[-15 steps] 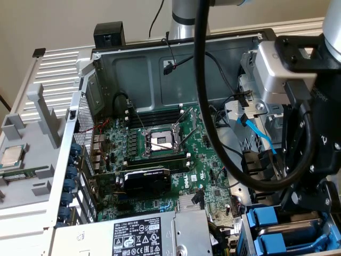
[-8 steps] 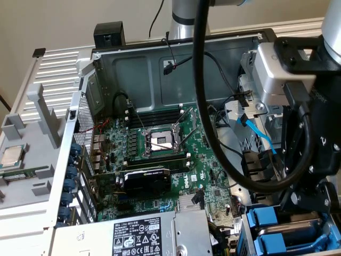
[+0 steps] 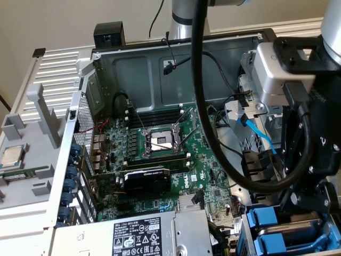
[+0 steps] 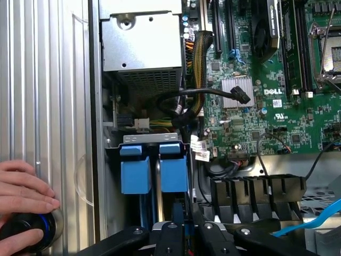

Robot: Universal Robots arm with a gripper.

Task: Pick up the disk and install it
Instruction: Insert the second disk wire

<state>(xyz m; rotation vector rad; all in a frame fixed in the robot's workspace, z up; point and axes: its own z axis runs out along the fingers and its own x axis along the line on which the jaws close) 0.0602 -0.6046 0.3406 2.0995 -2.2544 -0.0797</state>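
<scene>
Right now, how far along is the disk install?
Done: the silver metal disk in its bright blue plastic carrier is picked up and stands in the grey metal drive bay, beside a second blue carrier, on the motherboard side. In hand: the gripper is shut on its near end. Left: the gripper has not let go, and whether the disk is fully seated cannot be told.

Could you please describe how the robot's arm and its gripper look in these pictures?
The arm is a silver-grey tube. A thick black cable hangs along it in a wide loop. The wrist block is light grey metal on a black housing. The gripper is black, with round screw heads on its fingers.
</scene>
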